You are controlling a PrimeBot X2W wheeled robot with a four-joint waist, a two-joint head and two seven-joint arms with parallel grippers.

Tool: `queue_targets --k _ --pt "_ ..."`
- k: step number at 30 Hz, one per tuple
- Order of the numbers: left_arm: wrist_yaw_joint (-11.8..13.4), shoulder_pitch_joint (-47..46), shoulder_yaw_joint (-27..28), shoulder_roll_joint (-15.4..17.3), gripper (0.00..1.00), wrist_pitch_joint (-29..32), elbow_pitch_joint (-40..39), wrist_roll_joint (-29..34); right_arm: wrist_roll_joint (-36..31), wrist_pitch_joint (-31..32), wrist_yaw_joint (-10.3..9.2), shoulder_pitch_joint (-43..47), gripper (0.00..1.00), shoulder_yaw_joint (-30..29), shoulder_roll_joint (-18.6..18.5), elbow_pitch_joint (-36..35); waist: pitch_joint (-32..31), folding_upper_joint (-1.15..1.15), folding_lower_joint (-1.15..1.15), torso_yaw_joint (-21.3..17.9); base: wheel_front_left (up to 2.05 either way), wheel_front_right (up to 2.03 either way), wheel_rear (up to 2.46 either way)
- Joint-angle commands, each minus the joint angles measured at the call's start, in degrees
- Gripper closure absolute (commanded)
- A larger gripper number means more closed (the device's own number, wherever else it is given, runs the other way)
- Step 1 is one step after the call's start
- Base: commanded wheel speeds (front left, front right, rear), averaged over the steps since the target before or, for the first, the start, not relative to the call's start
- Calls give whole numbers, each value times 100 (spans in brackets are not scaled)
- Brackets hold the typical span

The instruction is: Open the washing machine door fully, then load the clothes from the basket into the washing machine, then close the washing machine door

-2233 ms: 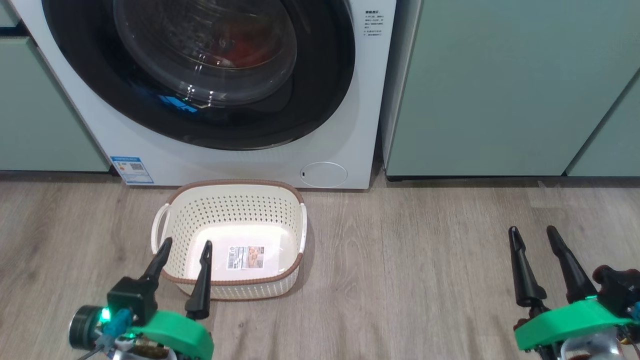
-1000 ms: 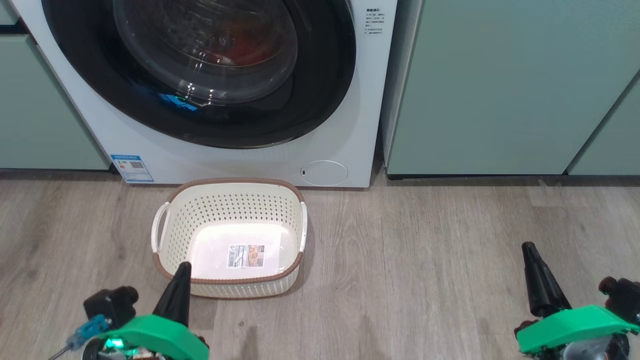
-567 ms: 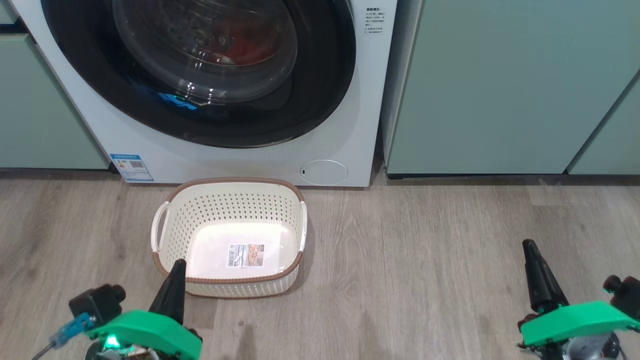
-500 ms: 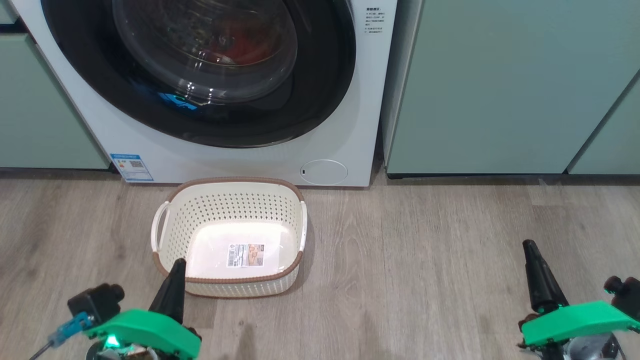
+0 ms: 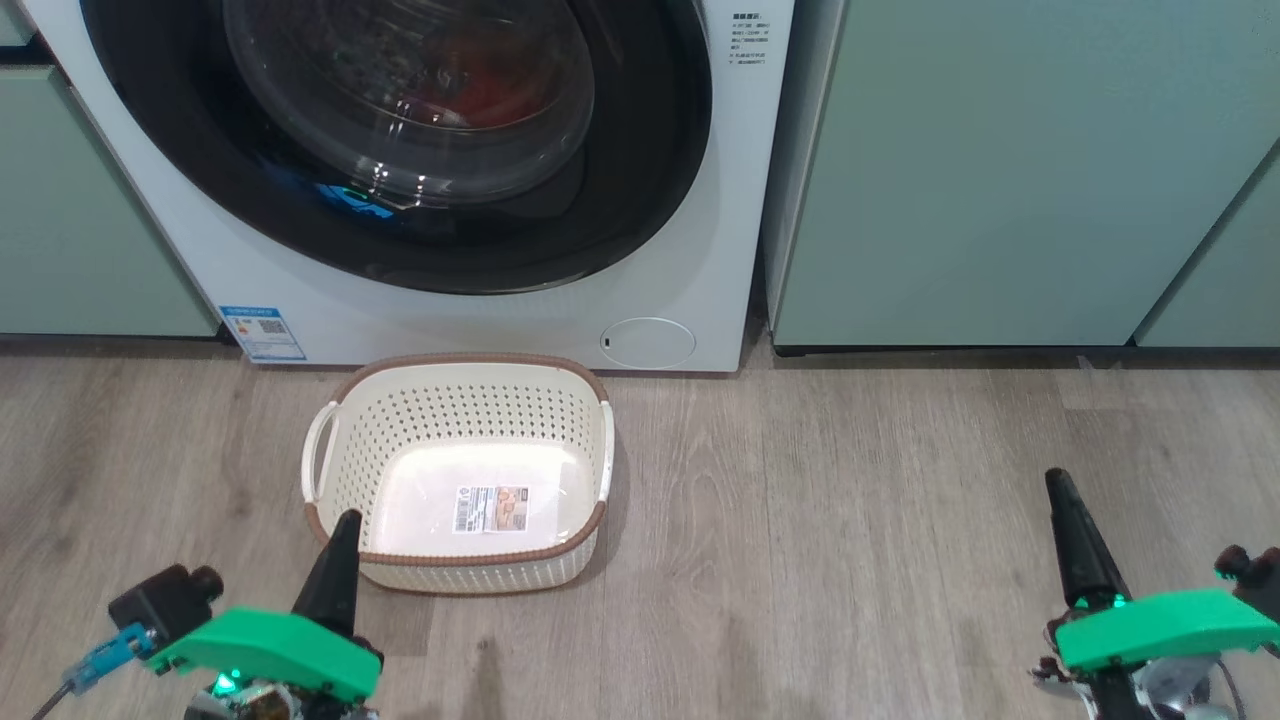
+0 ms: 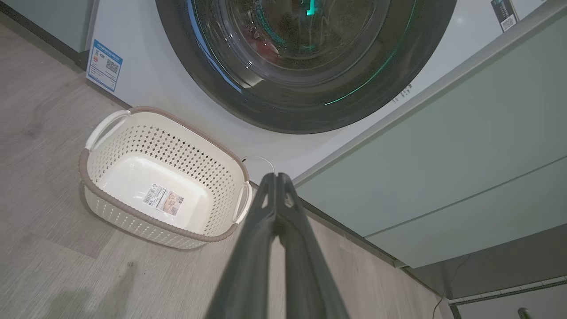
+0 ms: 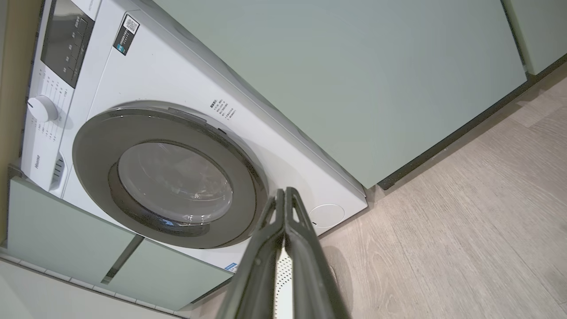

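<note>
The washing machine [image 5: 720,230] stands at the back edge of the floor [image 5: 850,520], and its door [image 5: 645,150] lies flush against the front in both the head and right wrist views. Whether the latch has caught cannot be seen. If it has not, the door could spring open and the task would end unfinished. The basket [image 5: 455,362] sits empty on the floor just in front of the machine, below the door. A forward roll or a low arm sweep could knock it against the front panel. The clothes [image 5: 490,95] show as red cloth behind the door glass. A fold trapped at the seal cannot be ruled out from here.

The left gripper [image 5: 345,520] hovers just beside the basket's near left corner, fingers pressed together and empty. The right gripper [image 5: 1058,488] is well apart over bare floor, likewise clenched on nothing.
</note>
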Motion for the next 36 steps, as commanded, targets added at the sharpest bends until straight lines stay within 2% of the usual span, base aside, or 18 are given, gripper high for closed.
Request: queue_targets --k 1,36 --pt "-64 -355 181 2 100 55 -145 -229 225 50 0 -347 100 38 -101 -145 2 0 0 0 0 0 0" --pt "-279 -661 618 -133 100 481 139 -2472 2350 416 0 -741 100 23 -115 224 37 0 0 -2 0 0 0"
